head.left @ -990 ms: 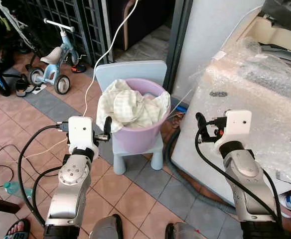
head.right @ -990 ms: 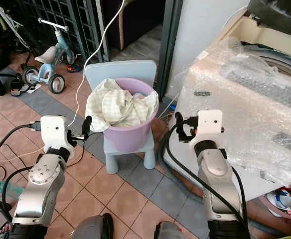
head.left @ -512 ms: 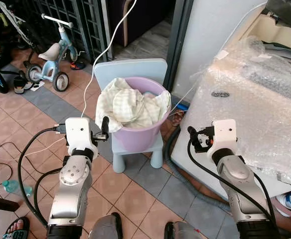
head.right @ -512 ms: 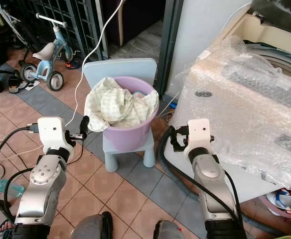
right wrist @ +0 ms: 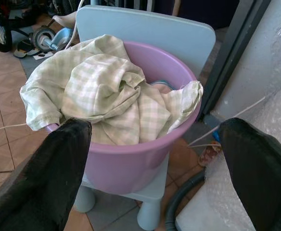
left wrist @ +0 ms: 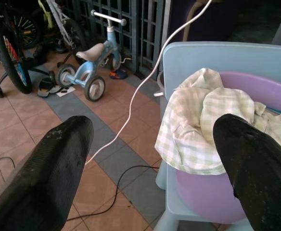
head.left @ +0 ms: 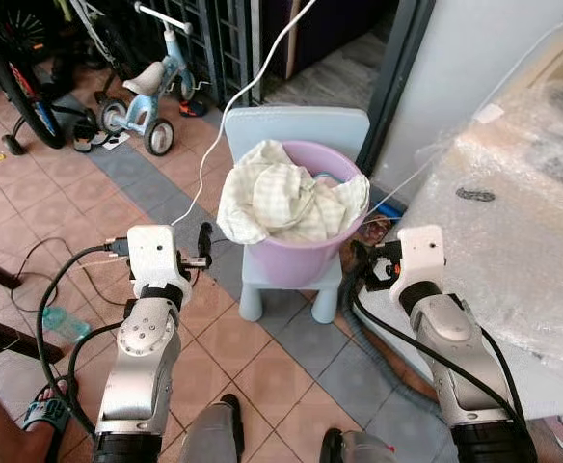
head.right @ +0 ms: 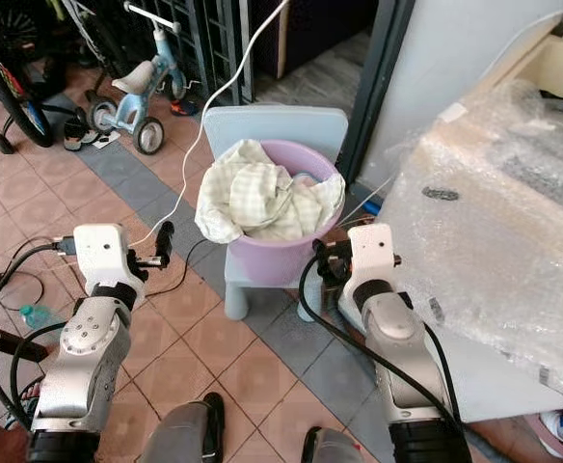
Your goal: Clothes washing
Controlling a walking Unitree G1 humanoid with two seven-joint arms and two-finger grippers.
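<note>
While both hands hover fingers apart, left hand (head.left: 204, 243) and right hand (right wrist: 155, 159) flank purple bucket (head.left: 306, 260) of checked cloth (head.left: 281, 198) on blue chair (head.left: 296, 125).

A cloth (head.left: 286, 198) lies in a bucket (head.left: 306, 260) on a small chair (head.left: 296, 130), a wrapped machine (head.left: 522, 222) to its right.
</note>
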